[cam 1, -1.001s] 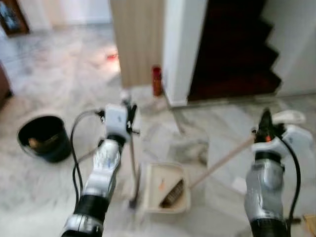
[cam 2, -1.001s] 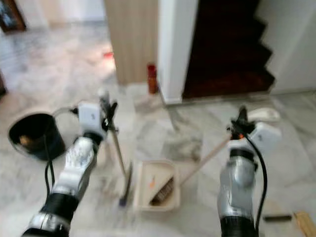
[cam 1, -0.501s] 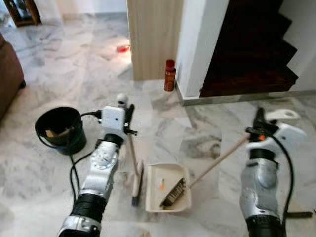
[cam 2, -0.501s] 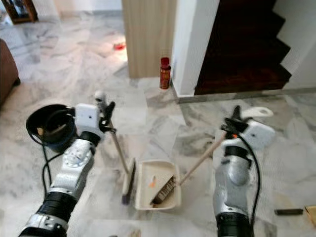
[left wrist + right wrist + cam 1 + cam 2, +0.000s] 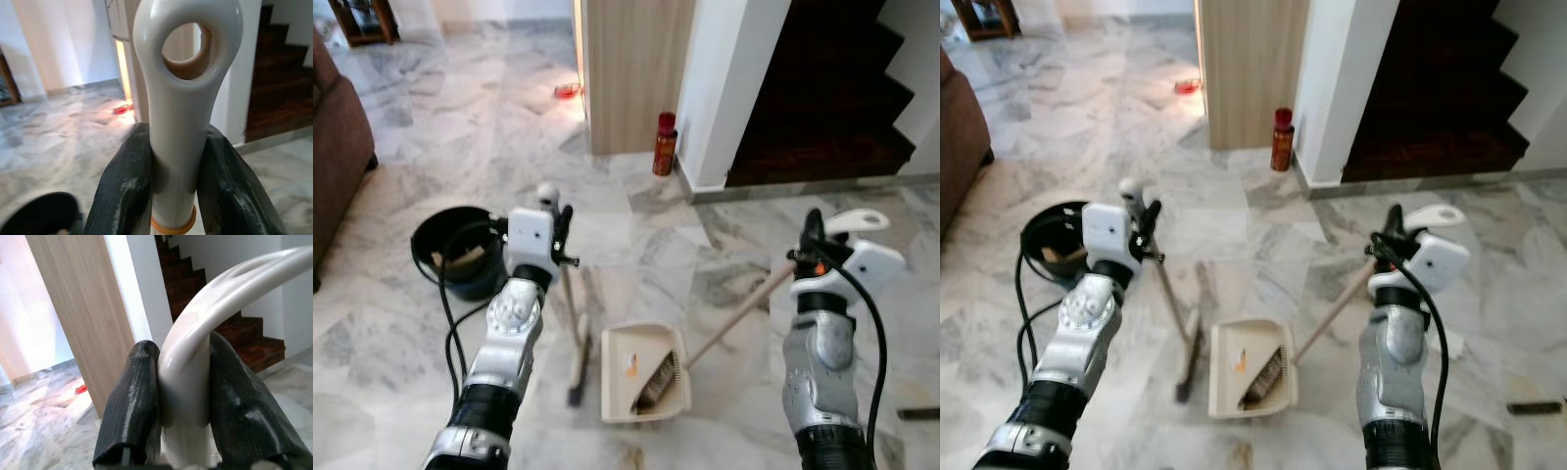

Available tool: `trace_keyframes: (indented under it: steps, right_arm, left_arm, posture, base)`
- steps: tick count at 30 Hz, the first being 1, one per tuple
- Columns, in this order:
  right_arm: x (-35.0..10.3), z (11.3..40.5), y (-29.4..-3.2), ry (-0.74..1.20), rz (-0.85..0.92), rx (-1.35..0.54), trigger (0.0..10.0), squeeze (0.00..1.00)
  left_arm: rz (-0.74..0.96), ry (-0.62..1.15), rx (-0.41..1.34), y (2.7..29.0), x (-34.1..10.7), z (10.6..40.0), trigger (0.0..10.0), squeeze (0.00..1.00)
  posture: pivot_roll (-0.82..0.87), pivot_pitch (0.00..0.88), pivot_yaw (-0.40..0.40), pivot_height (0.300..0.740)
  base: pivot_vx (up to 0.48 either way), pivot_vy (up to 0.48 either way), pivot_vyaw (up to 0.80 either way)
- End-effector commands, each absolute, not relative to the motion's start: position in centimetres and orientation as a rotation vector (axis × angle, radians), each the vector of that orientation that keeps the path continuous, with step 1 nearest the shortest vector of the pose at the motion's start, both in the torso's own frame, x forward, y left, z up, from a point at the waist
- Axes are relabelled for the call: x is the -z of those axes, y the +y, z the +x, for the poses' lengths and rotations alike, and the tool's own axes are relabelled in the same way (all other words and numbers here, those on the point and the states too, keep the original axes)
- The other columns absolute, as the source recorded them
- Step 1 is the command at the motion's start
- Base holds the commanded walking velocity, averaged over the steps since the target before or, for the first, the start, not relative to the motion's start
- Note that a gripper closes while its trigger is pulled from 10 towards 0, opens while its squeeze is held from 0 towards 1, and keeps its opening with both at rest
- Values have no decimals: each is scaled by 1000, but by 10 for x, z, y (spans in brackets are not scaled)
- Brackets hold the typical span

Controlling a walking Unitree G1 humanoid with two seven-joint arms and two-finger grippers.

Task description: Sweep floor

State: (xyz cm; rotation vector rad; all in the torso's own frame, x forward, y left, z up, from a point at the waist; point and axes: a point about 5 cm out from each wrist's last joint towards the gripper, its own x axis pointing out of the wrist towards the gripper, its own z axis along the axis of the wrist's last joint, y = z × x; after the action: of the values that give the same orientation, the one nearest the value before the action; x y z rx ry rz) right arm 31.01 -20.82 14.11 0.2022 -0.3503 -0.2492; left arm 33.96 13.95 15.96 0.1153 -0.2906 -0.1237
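Left wrist view: left gripper [image 5: 176,196] clamps unmarked broom handle [image 5: 181,122]

the small orange bit [image 5: 631,366] in the dustpan [image 5: 646,387] is too tiny to identify. the brown sofa [image 5: 337,147] is cut off at the frame's edge, and what lies inside the black bucket [image 5: 460,250] is unclear.
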Motion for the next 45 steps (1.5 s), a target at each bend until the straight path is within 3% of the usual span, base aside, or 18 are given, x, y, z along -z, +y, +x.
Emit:
trace_keyframes:
  steps: [1, 45]
  right_arm:
    - [-151, 309, -214, -401, 217, 263, 10000, 0]
    - [-155, 313, -208, -417, 245, 225, 10000, 0]
  left_arm:
    - [105, -345, 134, 133, -172, 341, 10000, 0]
    - [108, -361, 158, 130, -177, 342, 10000, 0]
  posture:
    - [94, 85, -21, 740]
    - [107, 15, -7, 740]
  base:
    - [0, 334, 0]
    - [0, 331, 0]
